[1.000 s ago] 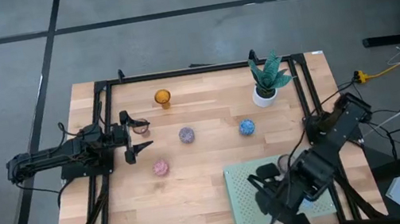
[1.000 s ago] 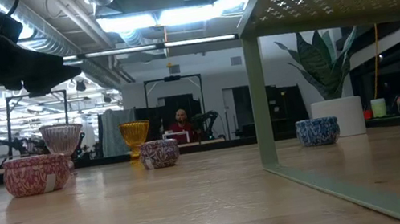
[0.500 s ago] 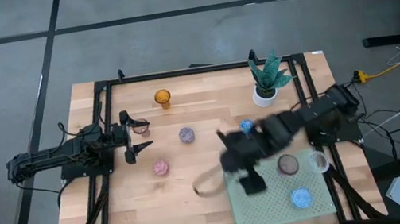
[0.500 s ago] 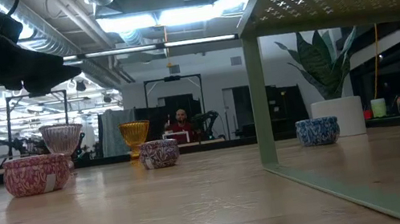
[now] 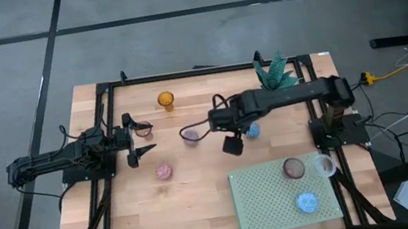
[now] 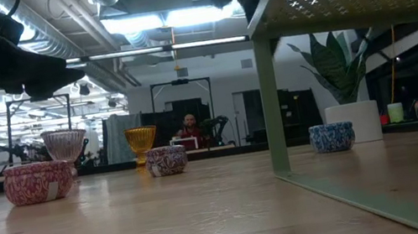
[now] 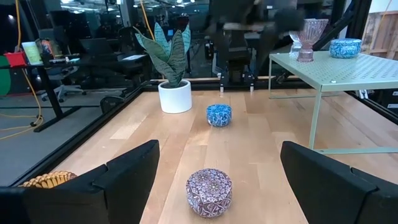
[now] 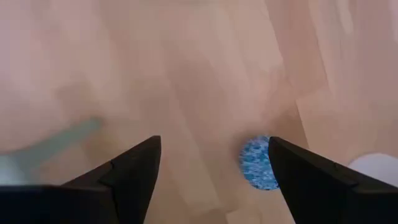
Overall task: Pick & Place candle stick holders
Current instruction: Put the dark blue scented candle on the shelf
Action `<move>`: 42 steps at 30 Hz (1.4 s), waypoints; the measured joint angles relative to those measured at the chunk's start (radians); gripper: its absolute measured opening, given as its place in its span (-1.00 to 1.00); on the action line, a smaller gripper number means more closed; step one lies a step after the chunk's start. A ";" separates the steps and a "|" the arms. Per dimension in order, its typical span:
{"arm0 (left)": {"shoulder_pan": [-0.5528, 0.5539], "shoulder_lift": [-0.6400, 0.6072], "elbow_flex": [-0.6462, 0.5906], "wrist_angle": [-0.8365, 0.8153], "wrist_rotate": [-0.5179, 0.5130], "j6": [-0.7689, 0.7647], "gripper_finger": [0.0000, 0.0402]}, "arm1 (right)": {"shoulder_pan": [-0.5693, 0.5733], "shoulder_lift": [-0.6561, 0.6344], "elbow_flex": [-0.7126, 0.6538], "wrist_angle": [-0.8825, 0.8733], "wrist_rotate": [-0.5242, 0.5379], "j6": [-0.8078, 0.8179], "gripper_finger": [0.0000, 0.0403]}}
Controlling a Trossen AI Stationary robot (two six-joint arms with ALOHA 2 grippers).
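Right now your nearest target is the blue candle stick holder (image 5: 252, 130), sitting on bare wood just right of centre in the high view, below the white plant pot (image 5: 269, 97). Your right gripper (image 5: 228, 134) hangs just to its left, the arm stretched across from the right edge of the frame, and its fingers are spread wide with nothing between them. In the right wrist view the blue holder (image 8: 258, 163) shows beside the inner edge of one finger (image 8: 311, 180), so judge it off to one side of the open gap and not centred in it; the next move likely calls for a small sideways shift before you descend.

Left of the gripper sits the purple holder (image 5: 190, 137), also close to it; the pink one (image 5: 164, 171) lies lower left and the amber one (image 5: 165, 99) near the top edge of the table (image 5: 202, 205).

On the pale green perforated stand (image 5: 267, 203), lower right, three holders already stand: brown (image 5: 293, 168), clear (image 5: 324, 165) and blue (image 5: 306, 202).

Your left gripper (image 5: 141, 139) waits at mid-left, jaws wide apart and empty, farther from the blue holder than the right.
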 joint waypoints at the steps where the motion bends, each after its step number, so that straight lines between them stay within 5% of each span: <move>1: 0.000 0.000 0.000 0.000 0.000 0.000 0.66 | -0.014 -0.005 -0.032 0.016 0.000 0.000 0.49; 24: 0.000 0.000 0.000 0.000 0.000 0.000 0.66 | -0.147 -0.207 -0.556 0.260 -0.056 0.043 0.50; 36: 0.000 0.000 0.000 0.000 0.000 0.000 0.66 | -0.156 -0.235 -0.644 0.366 -0.069 -0.040 0.95; 42: 0.000 0.000 0.000 0.000 0.000 0.000 0.66 | -0.163 -0.198 -0.644 0.394 -0.059 -0.112 0.97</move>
